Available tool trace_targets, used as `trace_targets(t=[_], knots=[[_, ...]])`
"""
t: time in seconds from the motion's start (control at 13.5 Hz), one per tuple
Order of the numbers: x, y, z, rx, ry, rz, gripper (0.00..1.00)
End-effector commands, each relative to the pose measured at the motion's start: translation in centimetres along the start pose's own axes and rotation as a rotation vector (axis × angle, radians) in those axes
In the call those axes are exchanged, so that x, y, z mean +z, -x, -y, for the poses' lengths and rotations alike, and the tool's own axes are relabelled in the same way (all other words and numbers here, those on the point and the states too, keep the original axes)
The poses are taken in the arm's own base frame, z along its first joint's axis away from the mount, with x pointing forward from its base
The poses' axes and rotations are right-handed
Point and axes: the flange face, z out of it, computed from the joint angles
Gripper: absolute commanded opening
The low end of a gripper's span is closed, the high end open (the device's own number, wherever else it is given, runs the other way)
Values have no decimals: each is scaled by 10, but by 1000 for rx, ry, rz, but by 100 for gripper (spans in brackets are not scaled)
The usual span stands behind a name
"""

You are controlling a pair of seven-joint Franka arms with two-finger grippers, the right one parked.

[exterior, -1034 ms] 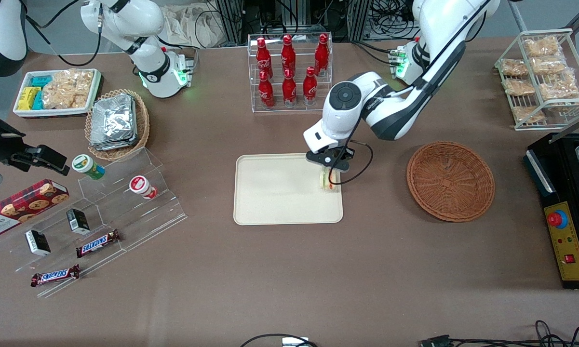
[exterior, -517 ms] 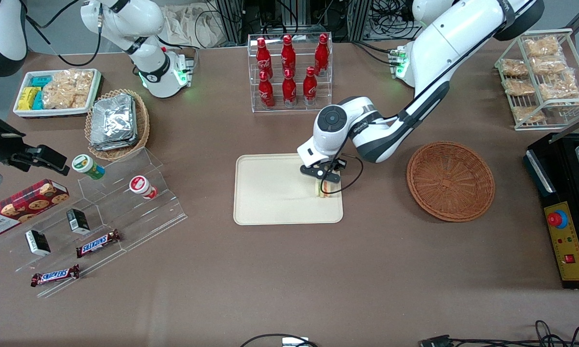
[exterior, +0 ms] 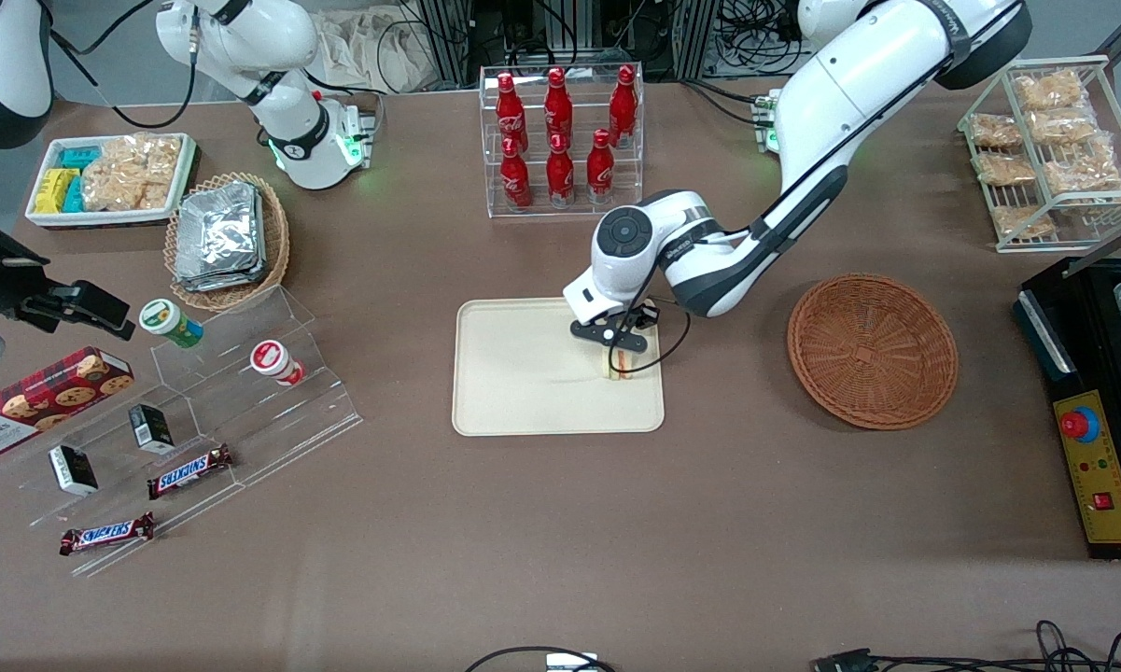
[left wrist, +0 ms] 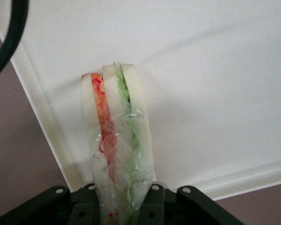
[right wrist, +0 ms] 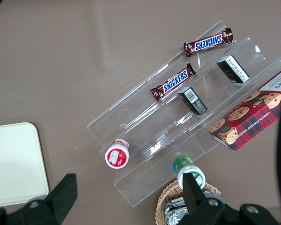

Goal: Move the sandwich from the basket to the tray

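Over tray (exterior: 523,392) — hand (exterior: 617,355) clamping sandwich (left wrist: 117,140); basket (exterior: 873,350) apart

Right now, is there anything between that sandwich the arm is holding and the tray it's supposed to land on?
Nothing visible is in the way. The gripper is shut on the sandwich, already over the tray near its edge toward the basket. The tray surface around it is bare. Whether it touches the tray can't be told.

Hidden and cut-off parts around the held sandwich
The gripper (left wrist: 119,206) is cropped by the wrist picture's edge, as is the clamped end of the sandwich (left wrist: 116,140); from the front, the arm's black mount covers most of the sandwich (exterior: 619,363) over the tray (exterior: 523,373)
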Motion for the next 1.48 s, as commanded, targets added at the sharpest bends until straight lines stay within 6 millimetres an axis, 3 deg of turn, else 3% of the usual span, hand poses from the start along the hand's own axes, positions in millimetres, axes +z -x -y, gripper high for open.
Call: trace_targets(t=[0.0,0.15,0.3,0.59,0.81,1.03,1.4], knots=[[5,-5,-9,-28,-29,-22,42],[3,-6,-9,-52,-28,-24,100],[-1,-9,-6,-62,-27,-28,100],[-44,-30,5,-109,-50,-66,100],[-91,-59,38,-238,-20,-68,100],[-128,-78,85,-325,-40,-105,100],[-192,-87,174,-495,-73,-131,100]])
